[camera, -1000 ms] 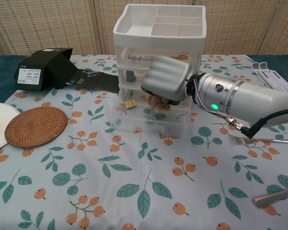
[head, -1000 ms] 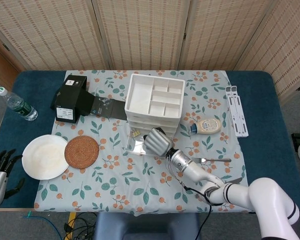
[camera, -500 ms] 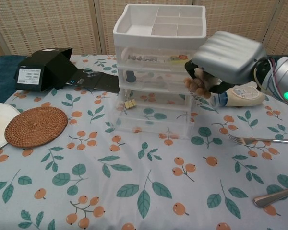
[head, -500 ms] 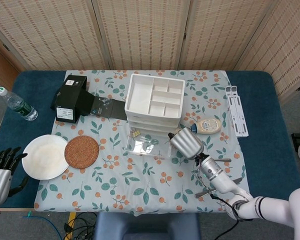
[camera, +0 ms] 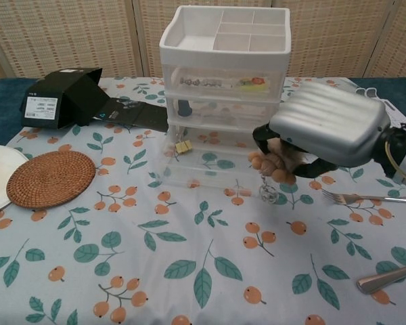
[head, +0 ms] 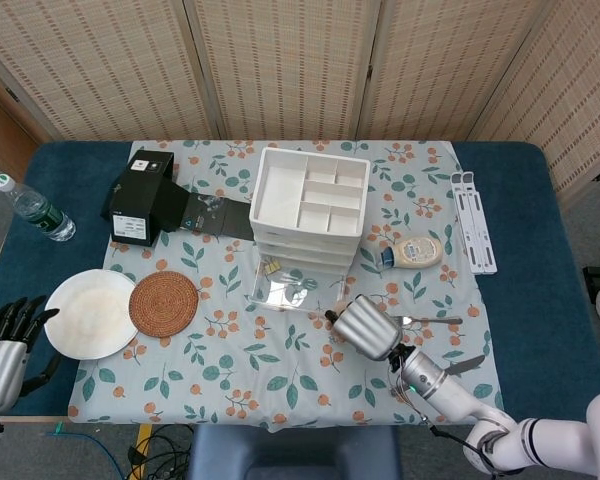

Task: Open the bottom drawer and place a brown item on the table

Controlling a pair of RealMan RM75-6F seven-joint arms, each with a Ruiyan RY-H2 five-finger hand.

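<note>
1. A table with a dark blue top carries a floral cloth printed with leaves and orange berries.
2. At the middle of the cloth stands a white drawer unit of clear stacked drawers under a divided open tray. Its bottom drawer is pulled out toward the robot.
3. The right hand, silver-backed, hovers just in front of the open drawer, low over the cloth. Half a second ago it was higher, to the right of the unit; a second ago it was reaching into the drawer.
4. Its fingers are curled in around a brown item, seen only as brown lumps under the palm; a small silver metal ring-like piece hangs below. What the item is cannot be told.
5. That shift suggests the item is out of the drawer and being lowered; setting it down on the cloth looks like all that remains.
6. The left hand hovers at the near left edge of the table, fingers spread, holding nothing.
7. Also present: a black box, a white plate, a woven coaster, a water bottle, a squeeze bottle and a fork.
</note>
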